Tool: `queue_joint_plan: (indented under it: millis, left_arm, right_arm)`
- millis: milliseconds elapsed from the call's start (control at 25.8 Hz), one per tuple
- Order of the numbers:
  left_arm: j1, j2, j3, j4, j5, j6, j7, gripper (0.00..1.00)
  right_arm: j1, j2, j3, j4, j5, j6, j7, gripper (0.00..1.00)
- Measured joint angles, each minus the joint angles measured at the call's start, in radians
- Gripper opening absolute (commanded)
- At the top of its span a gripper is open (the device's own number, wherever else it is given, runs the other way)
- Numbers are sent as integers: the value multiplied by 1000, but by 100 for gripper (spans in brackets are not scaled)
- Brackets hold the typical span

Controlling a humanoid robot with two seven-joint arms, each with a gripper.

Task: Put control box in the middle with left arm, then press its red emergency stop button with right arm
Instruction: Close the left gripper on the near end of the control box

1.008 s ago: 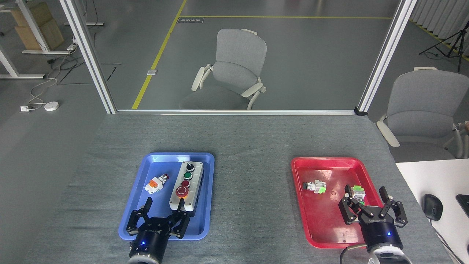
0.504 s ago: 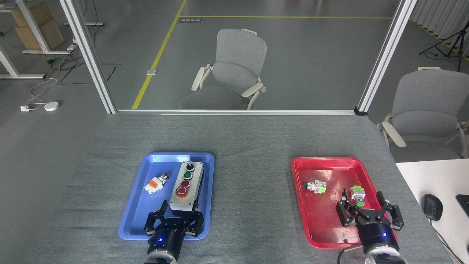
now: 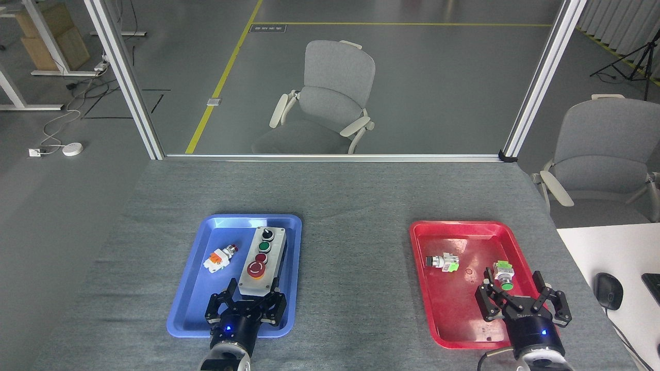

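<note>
The control box (image 3: pixel 266 257) lies lengthwise in the blue tray (image 3: pixel 206 288), light grey with a black base. Its red emergency stop button (image 3: pixel 256 268) sits at the near end, behind it a small dark-red button, a green button and a black knob. My left gripper (image 3: pixel 246 301) stands open at the box's near end, one finger on each side of that end, apart from it as far as I can tell. My right gripper (image 3: pixel 522 299) is open over the near part of the red tray (image 3: pixel 454 319), holding nothing. The middle (image 3: pixel 356 278) is bare grey tabletop between the trays.
A loose orange-white push-button part (image 3: pixel 220 257) lies in the blue tray left of the box. Two green-bodied parts (image 3: pixel 443 262) (image 3: pixel 504 273) lie in the red tray, one just beyond my right gripper. A white desk with a mouse (image 3: pixel 608 290) adjoins the right side.
My left gripper moved right from the tray's near-left area to the box's near end. My right gripper stayed about where it was. The box has not moved.
</note>
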Motion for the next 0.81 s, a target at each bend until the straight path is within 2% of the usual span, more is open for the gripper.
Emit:
queue_joint_plan:
  millis: [659,698,814]
  left_arm:
    - [-142,-36,-3,241,-2,-2,5,97]
    - [-155,-38,-6,259,-2,-2,5,93]
    - [-192,-46,-17,313,-1,-6,5,68]
  right_arm:
    - [1,-8,4,-5,-2,-1,2,98]
    - [1,-8,4,-5,-2,-1,1,98]
    - [2,-8,4,-6,-3,0,-1,98]
